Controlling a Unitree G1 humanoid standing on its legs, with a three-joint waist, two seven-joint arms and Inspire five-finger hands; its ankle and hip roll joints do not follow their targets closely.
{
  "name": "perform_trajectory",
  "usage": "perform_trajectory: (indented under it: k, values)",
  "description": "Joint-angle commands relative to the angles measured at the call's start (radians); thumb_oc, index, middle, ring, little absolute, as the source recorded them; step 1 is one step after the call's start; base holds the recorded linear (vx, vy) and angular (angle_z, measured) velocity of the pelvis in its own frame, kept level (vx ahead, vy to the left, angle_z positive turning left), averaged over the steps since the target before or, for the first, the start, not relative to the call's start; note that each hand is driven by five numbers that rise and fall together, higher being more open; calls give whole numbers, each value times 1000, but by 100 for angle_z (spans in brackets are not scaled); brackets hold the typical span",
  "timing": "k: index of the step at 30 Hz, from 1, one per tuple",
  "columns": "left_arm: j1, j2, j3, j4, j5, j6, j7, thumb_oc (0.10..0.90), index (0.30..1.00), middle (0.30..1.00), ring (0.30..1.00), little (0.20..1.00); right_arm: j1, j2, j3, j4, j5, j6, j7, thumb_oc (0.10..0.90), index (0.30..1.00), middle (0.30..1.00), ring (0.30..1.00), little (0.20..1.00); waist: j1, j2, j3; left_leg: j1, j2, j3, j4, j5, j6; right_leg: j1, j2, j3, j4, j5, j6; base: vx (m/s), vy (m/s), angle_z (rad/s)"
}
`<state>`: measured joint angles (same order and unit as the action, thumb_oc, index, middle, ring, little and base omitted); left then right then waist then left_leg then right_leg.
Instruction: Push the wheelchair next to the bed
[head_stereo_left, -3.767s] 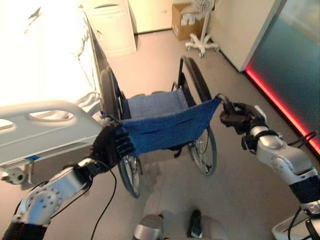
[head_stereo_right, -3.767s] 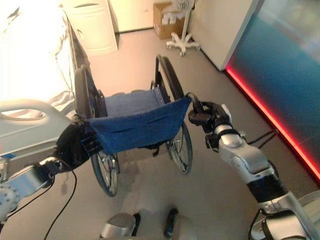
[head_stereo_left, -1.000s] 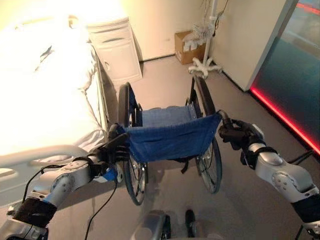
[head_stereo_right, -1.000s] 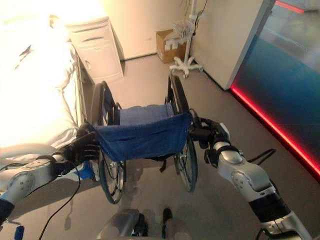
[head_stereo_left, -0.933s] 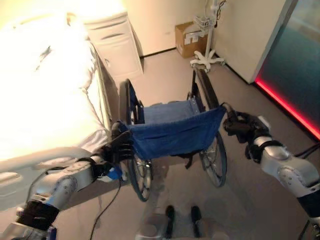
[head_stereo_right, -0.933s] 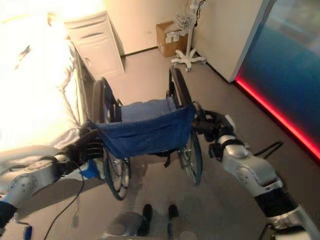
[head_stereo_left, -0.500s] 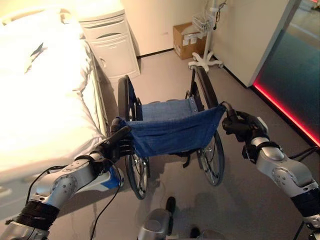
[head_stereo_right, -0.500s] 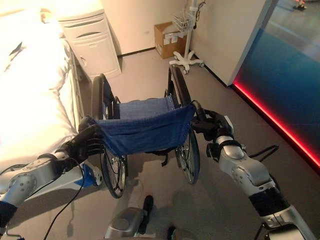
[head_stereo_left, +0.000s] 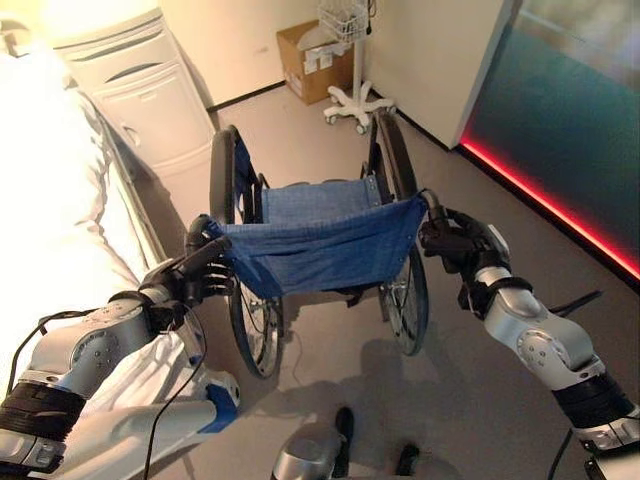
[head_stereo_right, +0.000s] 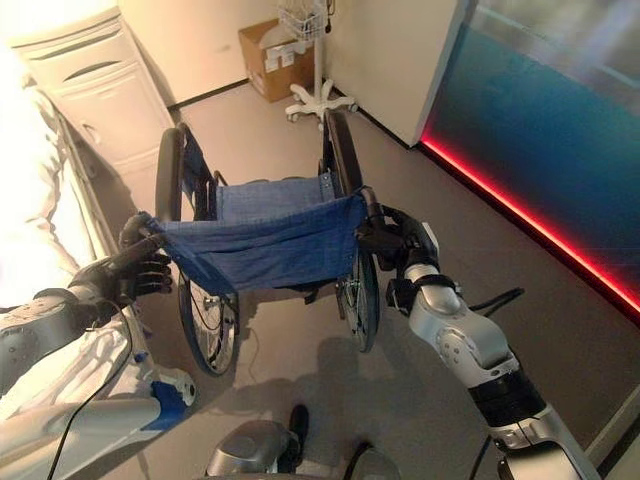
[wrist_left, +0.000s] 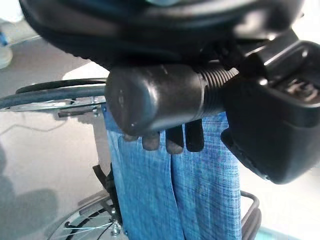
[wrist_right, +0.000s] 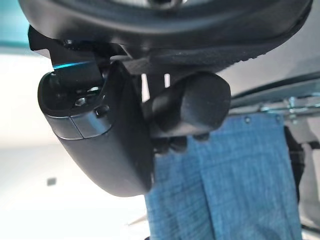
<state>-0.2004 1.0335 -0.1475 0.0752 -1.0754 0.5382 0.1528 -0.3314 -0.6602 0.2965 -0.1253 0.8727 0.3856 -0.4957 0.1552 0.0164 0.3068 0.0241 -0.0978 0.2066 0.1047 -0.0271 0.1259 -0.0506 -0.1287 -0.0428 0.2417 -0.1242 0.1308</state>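
Note:
A wheelchair (head_stereo_left: 320, 245) with a blue cloth seat and back and black wheels stands in front of me, alongside the white bed (head_stereo_left: 50, 230) on the left. My left hand (head_stereo_left: 190, 280) is curled round the left push handle (wrist_left: 155, 97). My right hand (head_stereo_left: 455, 240) is curled round the right push handle (wrist_right: 192, 107). In each wrist view, the black handle grip lies inside the hand, with the blue back cloth (wrist_left: 170, 195) hanging past it.
A white bedside cabinet (head_stereo_left: 150, 100) stands ahead of the wheelchair on the left. A cardboard box (head_stereo_left: 305, 60) and a white wheeled stand (head_stereo_left: 355, 95) are by the far wall. A wall with a red light strip (head_stereo_left: 550, 205) runs along the right.
The wheelchair has rolled forward along the bed, closer to the cabinet, and I have followed; the whole view has shifted. Both hands stay on the handles.

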Motion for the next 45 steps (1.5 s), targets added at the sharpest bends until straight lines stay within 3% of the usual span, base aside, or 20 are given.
perform_trajectory:
  k: [1, 5, 9, 11, 15, 16, 17, 18, 21, 24, 25, 26, 27, 30, 33, 36, 38, 39, 41, 45]
  values:
    - [-219, -214, -2, -55, -30, -198, 38, 400, 300, 300, 300, 300, -19, -11, 138, -252, 62, -73, 137, 400, 300, 300, 300, 300, -180, -9, -26, -34, -35, -110, 118, -55, -90, -57, 28, 33, -208, 238, 18, 293, -81, 28]
    - [-217, -223, 2, -75, -55, -202, 64, 400, 300, 300, 300, 300, 11, -31, 74, -285, 19, -45, 171, 400, 300, 300, 300, 300, -231, -24, -19, 58, -46, -149, 137, -141, -85, -133, 22, 51, -288, 306, 37, 389, -92, 50]
    - [-184, -254, 41, -123, -63, -216, 94, 400, 300, 300, 300, 300, 27, -56, 25, -302, -40, -9, 223, 400, 300, 300, 300, 300, -255, -34, -35, 118, -30, -183, 171, -184, -80, -144, 52, 68, -240, 286, 22, 446, -138, 65]
    - [-178, -260, 57, -144, -75, -208, 113, 400, 300, 300, 300, 300, 14, -65, 16, -300, -48, 14, 238, 400, 300, 300, 300, 300, -253, -34, -46, 131, -14, -198, 199, -157, -97, -139, 63, 55, -209, 274, 10, 399, -157, 79]
    - [-169, -243, 101, -209, -141, -189, 187, 400, 300, 300, 300, 300, -49, -151, -1, -302, 3, 73, 245, 400, 300, 300, 300, 300, -243, -34, -82, 147, 66, -231, 429, 119, -211, -82, 96, -15, -160, 231, -60, 377, -213, 34]
    - [-169, -238, 108, -218, -156, -190, 195, 400, 300, 300, 300, 300, -63, -171, -3, -299, 12, 77, 245, 400, 300, 300, 300, 300, -235, -42, -81, 111, 64, -231, 516, 145, -221, -61, 93, -31, -160, 220, -73, 270, -208, 15]
    - [-169, -236, 110, -220, -161, -191, 198, 400, 300, 300, 300, 300, -68, -176, -3, -297, 14, 78, 247, 400, 300, 300, 300, 300, -233, -44, -81, 97, 64, -233, 542, 149, -224, -57, 92, -37, -160, 217, -77, 304, -234, -11]
    - [-163, -217, 131, -238, -193, -190, 210, 400, 300, 300, 300, 300, -110, -208, 11, -279, 34, 76, 242, 400, 300, 300, 300, 300, -203, -65, -66, -19, 22, -226, 745, 165, -230, -16, 82, -50, -151, 195, -96, 294, -212, -12]
    - [-138, -200, 171, -244, -204, -175, 180, 400, 300, 300, 300, 300, -158, -209, 35, -234, 34, 61, 237, 400, 300, 300, 300, 300, -152, -74, -31, -199, -3, -210, 843, 111, -201, 54, 95, -51, -146, 180, -104, 258, -149, -28]
    - [-84, -189, 210, -247, -202, -183, 135, 400, 300, 300, 300, 300, -174, -201, 40, -216, 9, 55, 244, 400, 300, 300, 300, 300, -106, -76, -16, -238, -10, -203, 691, 81, -172, 107, 110, -49, -159, 165, -94, 393, -68, -47]
    - [-53, -182, 233, -242, -197, -189, 97, 400, 300, 300, 300, 300, -198, -187, 59, -188, -13, 52, 246, 400, 300, 300, 300, 300, -77, -64, -16, -237, 14, -180, 467, 109, -166, 142, 134, -56, -170, 141, -94, 331, 11, -15]
    - [-48, -182, 236, -240, -193, -190, 92, 400, 300, 300, 300, 300, -203, -184, 64, -182, -18, 51, 249, 400, 300, 300, 300, 300, -72, -65, -13, -229, 15, -175, 440, 115, -166, 151, 134, -55, -172, 137, -94, 554, 42, 0]
    - [-25, -191, 237, -235, -172, -200, 62, 400, 300, 300, 300, 300, -217, -166, 83, -141, -49, 38, 259, 400, 300, 300, 300, 300, -45, -45, -17, -251, 39, -139, 241, 186, -182, 192, 166, -72, -177, 104, -106, 398, 28, 3]
    - [3, -219, 215, -240, -100, -214, 27, 400, 300, 300, 300, 300, -201, -143, 94, -105, -77, 11, 252, 400, 300, 300, 300, 300, -15, -21, -27, -284, 77, -24, 32, 270, -209, 275, 212, -108, -193, 53, -121, 589, 0, 2]
    - [12, -246, 208, -244, -61, -228, 18, 400, 300, 300, 300, 300, -175, -117, 87, -96, -105, -8, 261, 400, 300, 300, 300, 300, 9, -20, -40, -293, 69, 13, -19, 273, -203, 325, 225, -120, -193, 8, -122, 442, -7, 8]
    - [22, -237, 251, -228, -61, -233, 13, 400, 300, 300, 300, 300, -173, -56, 107, -61, -165, -36, 298, 400, 300, 300, 300, 300, 57, -40, -75, -259, 23, -25, 7, 166, -132, 363, 208, -114, -119, -74, -93, 473, -5, -20]
    - [10, -224, 268, -204, -60, -213, -10, 400, 300, 300, 300, 300, -170, -25, 115, -45, -197, -58, 310, 400, 300, 300, 300, 300, 88, -66, -101, -233, -6, -22, 10, 125, -83, 356, 192, -138, 59, 25, -27, 381, 26, -55]
    - [-3, -214, 269, -190, -56, -210, -20, 400, 300, 300, 300, 300, -189, -15, 128, -33, -209, -70, 319, 400, 300, 300, 300, 300, 94, -66, -106, -203, -13, -31, 0, 110, -57, 291, 188, -144, 263, 138, 31, 311, 53, -65]
    - [-33, -198, 258, -161, -74, -208, -28, 400, 300, 300, 300, 300, -223, -12, 144, -17, -208, -73, 341, 400, 300, 300, 300, 300, 90, -47, -106, -166, -2, -68, 12, 100, -52, 184, 194, -129, 455, 228, 69, 295, 21, -36]
    - [-75, -160, 220, -146, -100, -213, -33, 400, 300, 300, 300, 300, -249, -26, 152, 15, -202, -75, 350, 400, 300, 300, 300, 300, 71, -39, -112, -144, -21, -146, 65, 69, -57, 111, 101, -141, 303, 127, 14, 300, -50, 30]
